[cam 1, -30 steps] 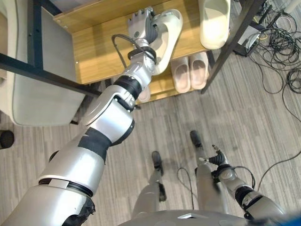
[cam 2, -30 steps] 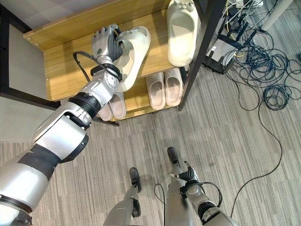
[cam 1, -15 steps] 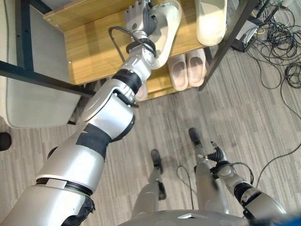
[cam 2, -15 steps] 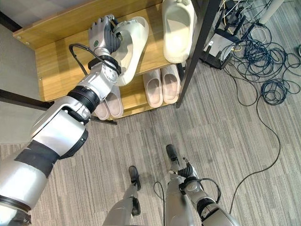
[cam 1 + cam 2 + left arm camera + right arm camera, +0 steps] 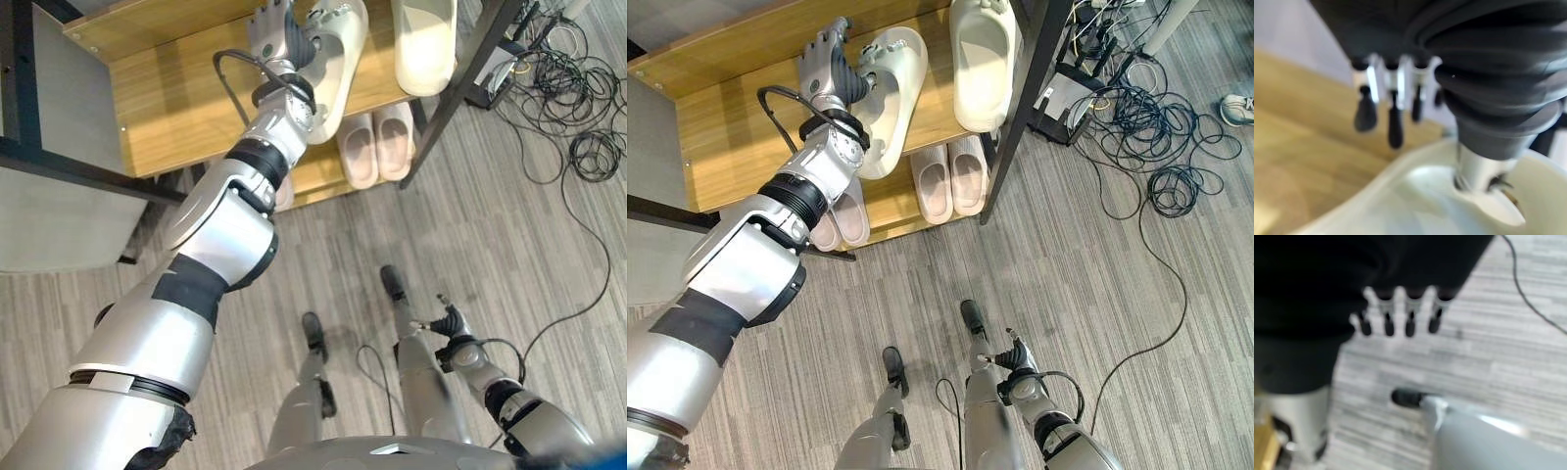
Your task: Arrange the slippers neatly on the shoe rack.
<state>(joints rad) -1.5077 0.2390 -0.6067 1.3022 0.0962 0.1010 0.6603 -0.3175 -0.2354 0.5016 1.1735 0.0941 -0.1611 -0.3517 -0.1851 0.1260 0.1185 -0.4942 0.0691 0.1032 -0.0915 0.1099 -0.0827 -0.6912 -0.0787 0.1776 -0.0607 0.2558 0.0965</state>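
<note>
Left arm reaches up to the top shelf of the wooden shoe rack [image 5: 735,117]. Left hand [image 5: 823,70] rests on the toe end of a cream slipper [image 5: 890,93] lying at a slant on that shelf, toe pointing toward the back, heel overhanging the front edge. In the left wrist view the thumb [image 5: 1476,169] presses down into the slipper's footbed while the fingers [image 5: 1365,113] hang fairly straight over the slipper's outer edge, dark tips above the wood; the hand is opening, only the thumb touching the slipper. A second cream slipper [image 5: 985,61] lies on the same shelf just to the right, straight, beside the dark metal post [image 5: 1019,103]. Lower shelf: two pairs of pinkish slippers [image 5: 950,176], each pair side by side. Right hand [image 5: 1400,316] hangs low beside the body over the grey striped floor [image 5: 1097,294], fingers relaxed, holding nothing. Tangle of black cables [image 5: 1156,157] on the floor to the right of the rack.
</note>
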